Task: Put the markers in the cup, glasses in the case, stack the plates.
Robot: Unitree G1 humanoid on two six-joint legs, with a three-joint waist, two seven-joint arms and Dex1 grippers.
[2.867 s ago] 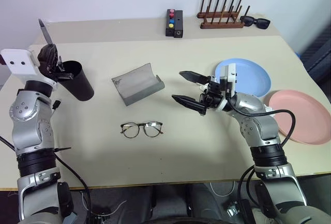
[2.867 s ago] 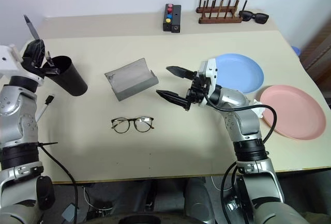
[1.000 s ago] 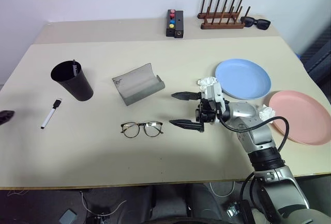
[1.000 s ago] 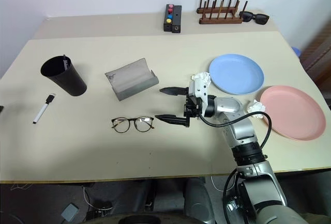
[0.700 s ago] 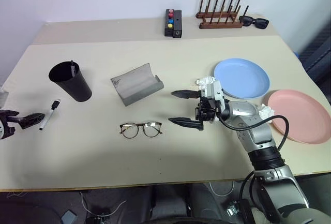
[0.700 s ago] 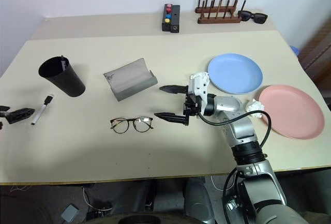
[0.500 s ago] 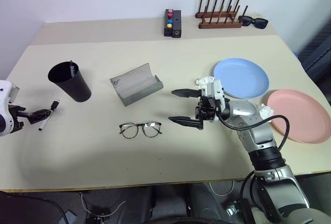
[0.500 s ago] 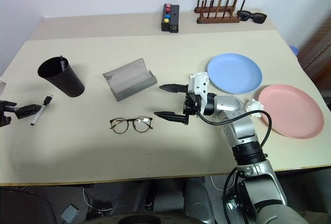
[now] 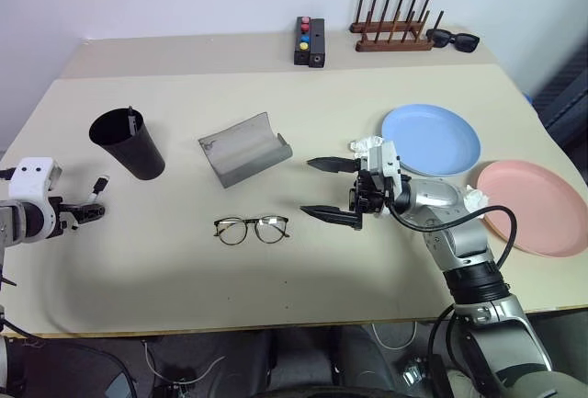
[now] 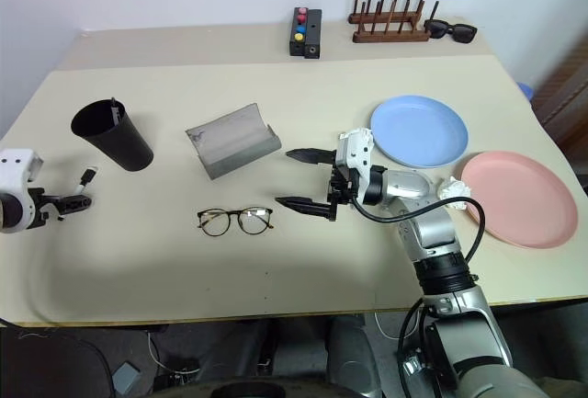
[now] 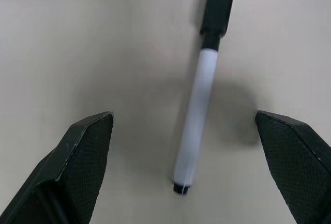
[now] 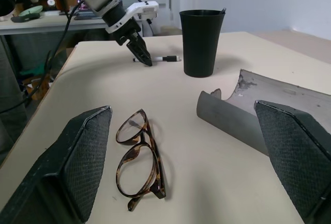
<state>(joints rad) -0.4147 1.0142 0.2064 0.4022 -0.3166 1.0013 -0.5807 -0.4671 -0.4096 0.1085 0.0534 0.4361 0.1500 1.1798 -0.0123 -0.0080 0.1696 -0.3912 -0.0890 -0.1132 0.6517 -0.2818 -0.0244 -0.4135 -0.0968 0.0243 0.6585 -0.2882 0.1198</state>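
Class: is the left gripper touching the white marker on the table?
Apart. In the left wrist view, the white marker lies on the table between the left gripper's open fingers, with bare tabletop either side.

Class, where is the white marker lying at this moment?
In the head views the white marker lies on the table at the robot's far left, just beside the black cup, with the left gripper's open jaws on either side of it.

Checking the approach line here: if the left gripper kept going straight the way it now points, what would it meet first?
Most likely the white marker, lying on the table between the open left gripper fingers.
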